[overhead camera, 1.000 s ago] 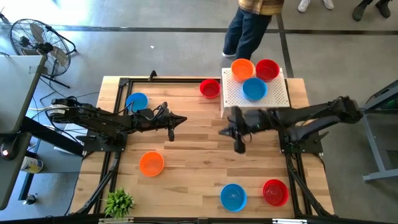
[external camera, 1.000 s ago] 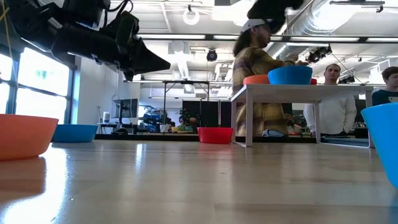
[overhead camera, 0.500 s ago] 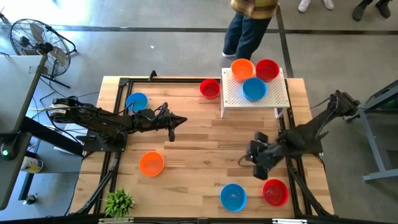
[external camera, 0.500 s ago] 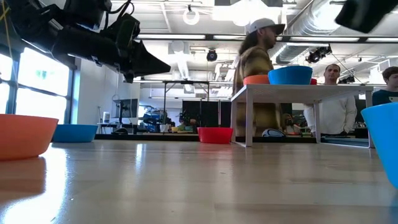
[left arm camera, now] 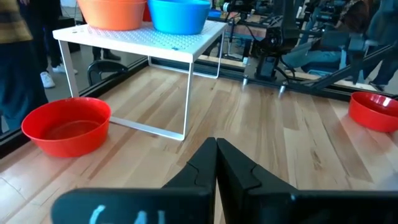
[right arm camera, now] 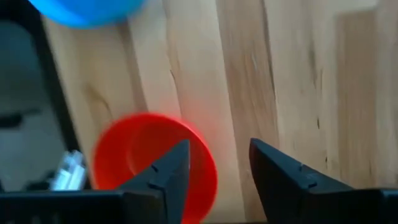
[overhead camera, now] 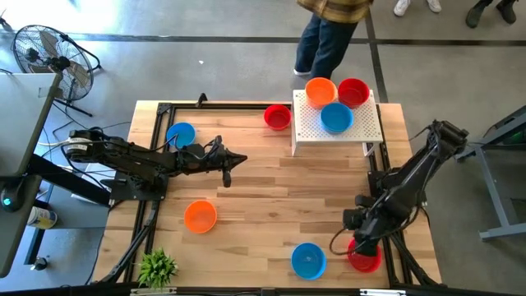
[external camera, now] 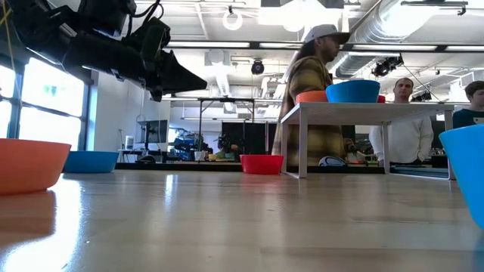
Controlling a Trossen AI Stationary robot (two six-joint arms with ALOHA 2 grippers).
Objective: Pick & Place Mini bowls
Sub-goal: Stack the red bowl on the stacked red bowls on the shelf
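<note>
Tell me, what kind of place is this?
Probably a robotics lab or workshop: two robot arms are mounted on a wooden table, exposed ducts run under an open ceiling, people stand watching, and a floor fan sits on bare concrete.

red bowl point(overhead camera: 364, 256) partly hidden under right hand point(overhead camera: 359, 239), perhaps untouched
</note>
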